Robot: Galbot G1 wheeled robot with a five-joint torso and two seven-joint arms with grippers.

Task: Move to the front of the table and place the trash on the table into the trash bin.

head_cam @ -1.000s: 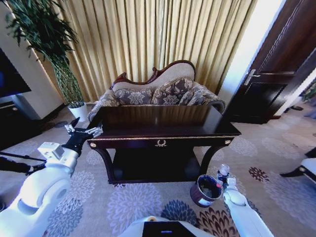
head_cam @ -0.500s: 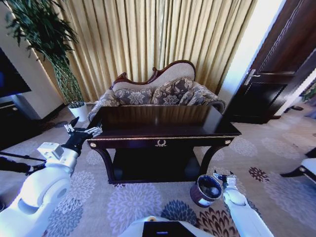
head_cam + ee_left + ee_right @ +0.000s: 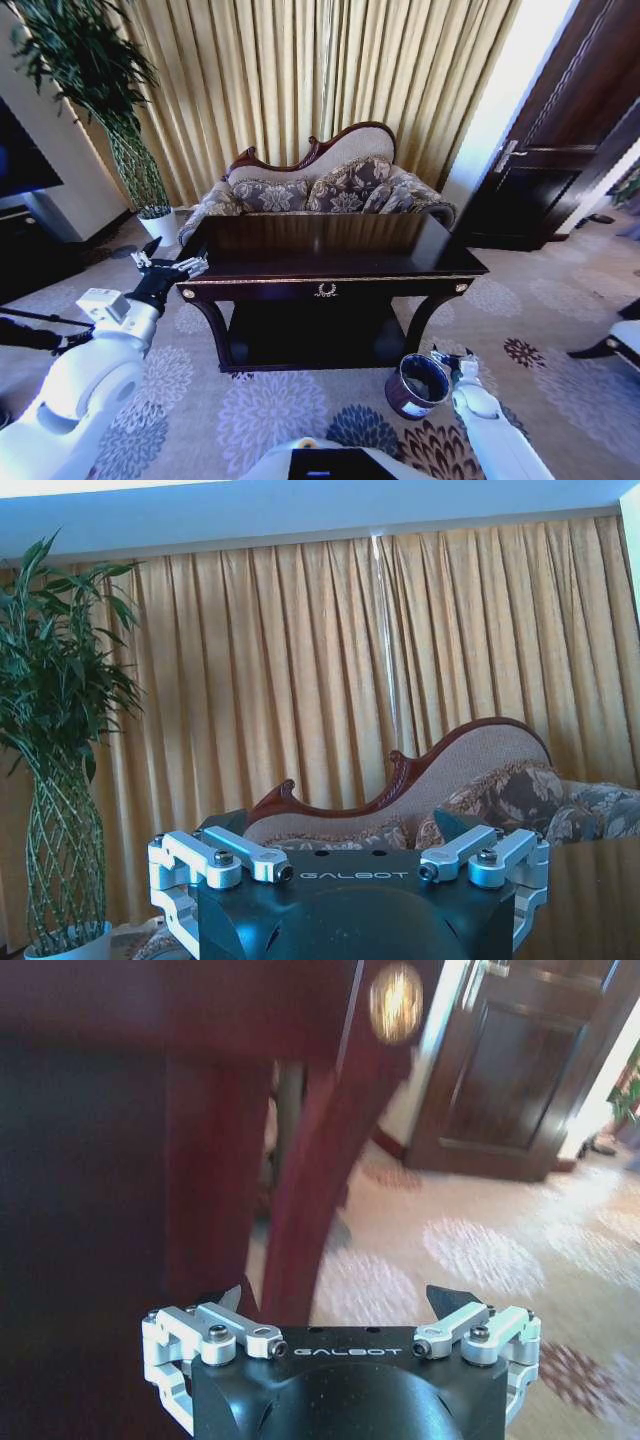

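Beside the trash bin, right gripper lowered, fingers spread empty

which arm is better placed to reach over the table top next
Left. The left gripper hangs open at the table's left front corner, about level with its top. The right gripper is open too, but low near the floor beside the bin.
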